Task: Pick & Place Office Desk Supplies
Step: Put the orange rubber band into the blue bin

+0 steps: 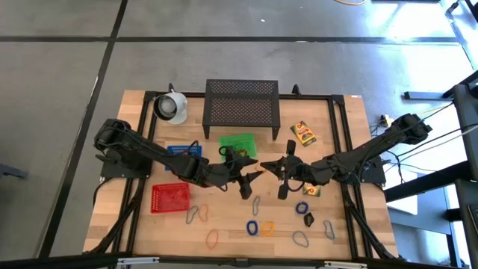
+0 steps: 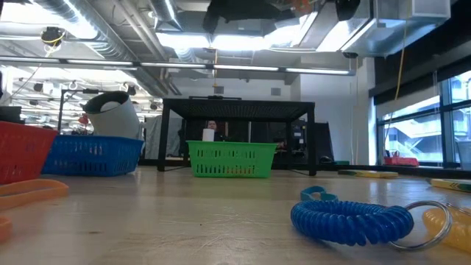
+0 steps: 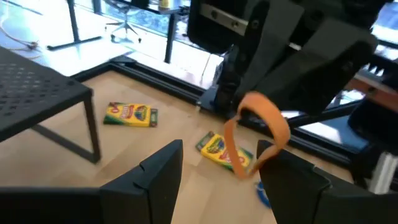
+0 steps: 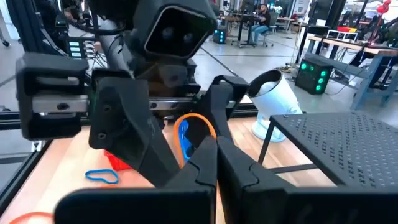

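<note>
1 orange band [image 3: 264, 118] hangs between the open left gripper [image 3: 217, 171] fingers.

Mesh stand [image 1: 241, 103], white cup [image 1: 172, 106].

Red basket [image 2: 20, 153] being cut by the low view's edge, yellow coil [image 2: 447, 221] running off the opposite edge, distant person [image 2: 211, 126] showing too small to make out

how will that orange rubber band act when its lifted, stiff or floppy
Probably floppy: the orange rubber band sags in a bent loop between the two claws, not holding a round shape. Likely very light, being a thin strip. It may slip or snag, since it drapes near the left claw loosely.
</note>
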